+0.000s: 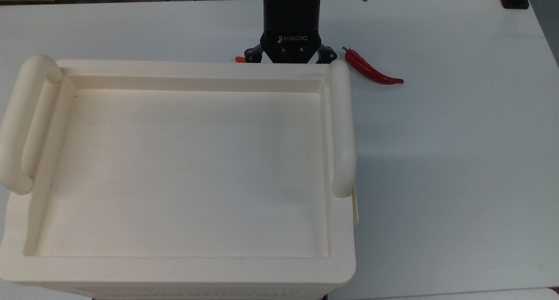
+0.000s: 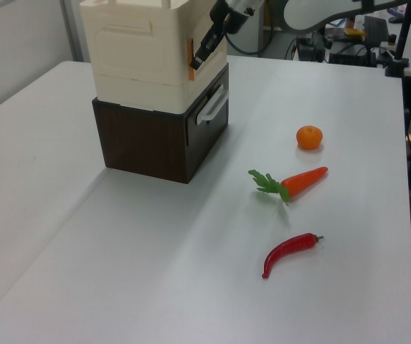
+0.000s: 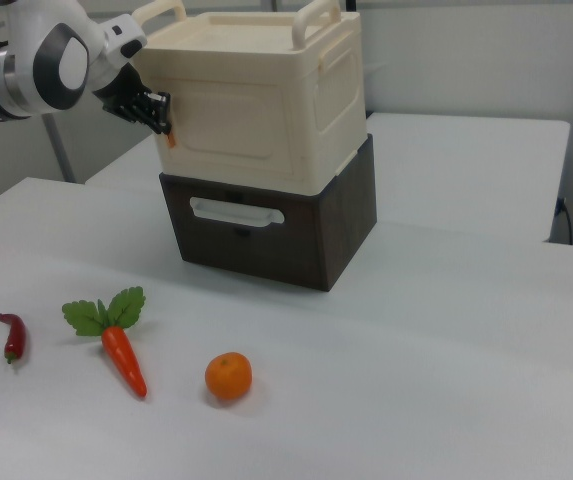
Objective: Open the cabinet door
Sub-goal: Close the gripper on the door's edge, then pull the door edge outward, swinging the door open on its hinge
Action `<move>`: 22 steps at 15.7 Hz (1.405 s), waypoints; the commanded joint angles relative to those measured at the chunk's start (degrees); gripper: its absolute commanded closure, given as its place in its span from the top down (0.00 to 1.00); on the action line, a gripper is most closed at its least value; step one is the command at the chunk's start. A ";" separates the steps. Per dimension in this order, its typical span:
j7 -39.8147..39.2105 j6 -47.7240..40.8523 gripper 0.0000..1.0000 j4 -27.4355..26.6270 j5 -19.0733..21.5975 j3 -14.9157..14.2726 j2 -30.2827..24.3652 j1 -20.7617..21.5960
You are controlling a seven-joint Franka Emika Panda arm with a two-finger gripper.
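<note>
the gripper (image 3: 154, 109) sits at the upper left of the right view, pressed to the orange tab on the left edge of the door (image 3: 234, 128), the front face of the cabinet (image 3: 331, 85) atop a dark drawer unit (image 3: 341, 232). whether its fingers pinch the tab, i cannot tell. the door stretches rightward from the gripper, so it would likely swing toward the camera. a carrot (image 3: 121, 358), orange (image 3: 228, 376) and chilli (image 3: 12, 336) lie well apart, lower left.
</note>
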 commanded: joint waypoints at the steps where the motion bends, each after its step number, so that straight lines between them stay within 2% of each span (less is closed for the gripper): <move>1: 1.09 -6.43 0.09 -0.53 -0.68 -0.58 -2.42 0.36; 3: 1.17 -8.37 0.10 -1.14 -0.41 -0.58 -3.22 0.44; 5: 1.26 -10.21 0.16 -1.15 -0.24 -0.58 -3.57 0.44; 6: 1.26 -11.53 0.27 -1.06 -0.06 -0.58 -3.75 0.36; 8: 1.17 -14.60 0.67 -0.71 1.16 -0.58 -4.27 0.01; 9: 1.17 -16.01 0.78 -0.71 2.30 -0.67 -5.14 -0.08; 10: 1.26 -17.50 0.84 -0.71 2.92 -0.84 -5.76 -0.17; 11: 1.26 -18.91 0.99 -0.62 3.36 -0.93 -6.64 -0.17; 15: 1.26 -20.42 1.00 0.43 3.72 -1.28 -9.98 -0.17; 20: 3.37 -19.10 1.00 4.47 3.46 -1.37 -9.11 -0.17; 22: 3.55 -14.73 1.00 5.27 3.54 -1.11 -8.58 0.00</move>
